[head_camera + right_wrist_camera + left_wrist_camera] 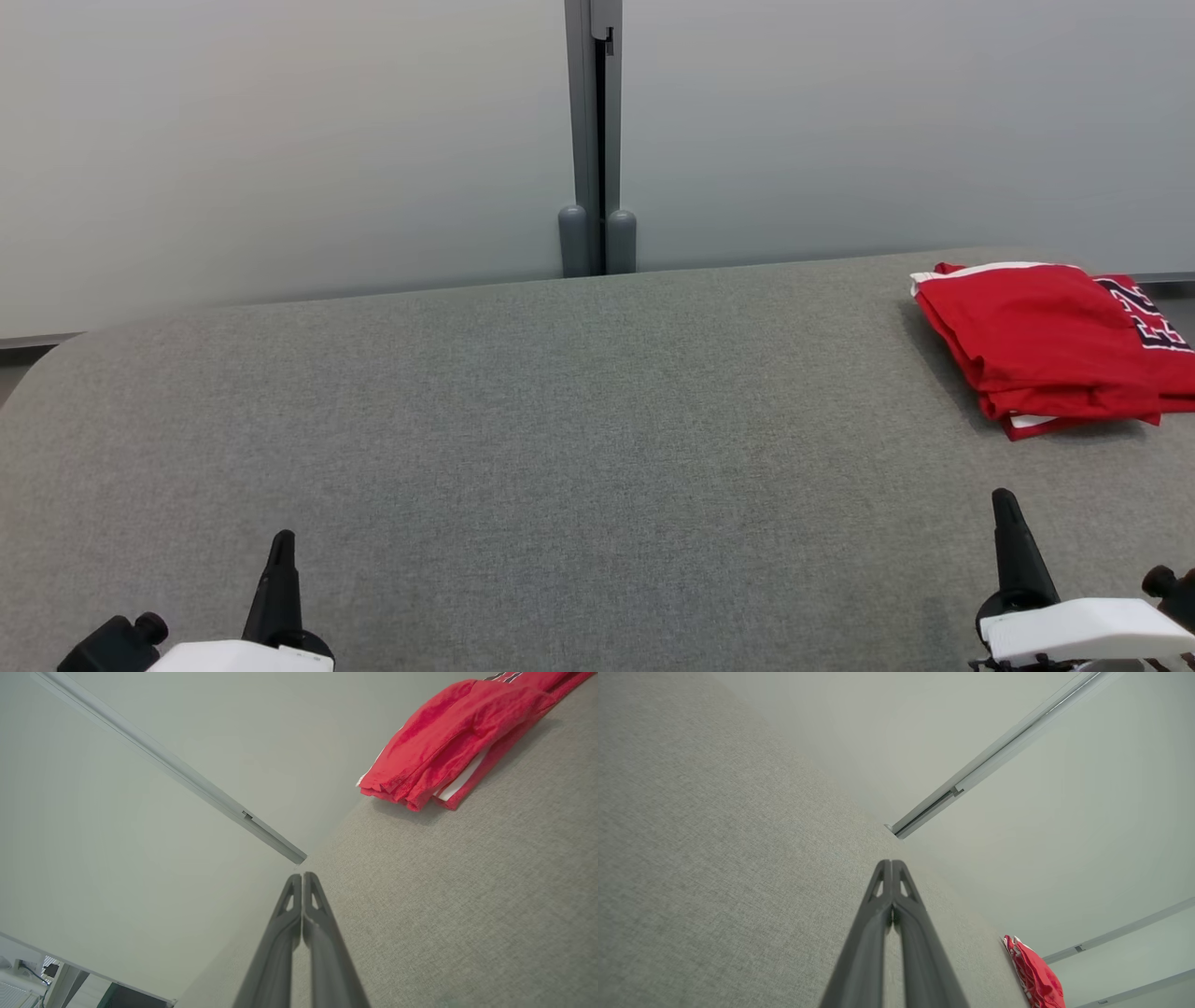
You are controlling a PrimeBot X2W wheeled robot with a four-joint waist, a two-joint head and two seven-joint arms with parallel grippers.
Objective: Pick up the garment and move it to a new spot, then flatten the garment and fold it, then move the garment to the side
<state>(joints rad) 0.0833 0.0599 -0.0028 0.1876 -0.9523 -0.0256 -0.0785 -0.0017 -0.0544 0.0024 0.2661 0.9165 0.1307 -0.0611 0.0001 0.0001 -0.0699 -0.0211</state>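
**Item 1: garment** (1036, 336). Red shirt with white trim showing at its far and near edges. It is folded into a compact pile at the far right of the desk (560, 420), near the back edge. It seems to lie on top of a red jersey (1153, 322) with black numbers, though the exact overlap is hard to make out.

**Item 2: left pincer** (282, 539). Sits low at the near left, fingers pressed together, holding nothing. The left wrist view shows the tips meeting.

**Item 3: right pincer** (1004, 497). Sits low at the near right, likewise closed and empty. The garment is ahead of it and well apart.

**Item 4: desk.** Covered in grey cloth, with a rounded far-left corner and a broad bare middle.

**Step in hand (judged).** The garment reads as already folded and set aside, so what remains is probably only parking the arms.
- Keep both pincers closed, low and back.
- Keep the right pincer off the pile so that no fold is snagged.
- If the pile must be lifted after all, the right arm is the nearer one.
- Any such grip should take the top shirt alone and leave the jersey where it lies.

**Edges.**
- The back edge runs along a pale wall (280, 140) with a grey post (597, 140).
- The pile sits near that back edge.
- The pile's right end is cut off in the head view, so its margin to the desk's right edge cannot be judged.

**Open room.** The middle and left of the desk offer wide room for moving. The right rear corner is the tight spot.
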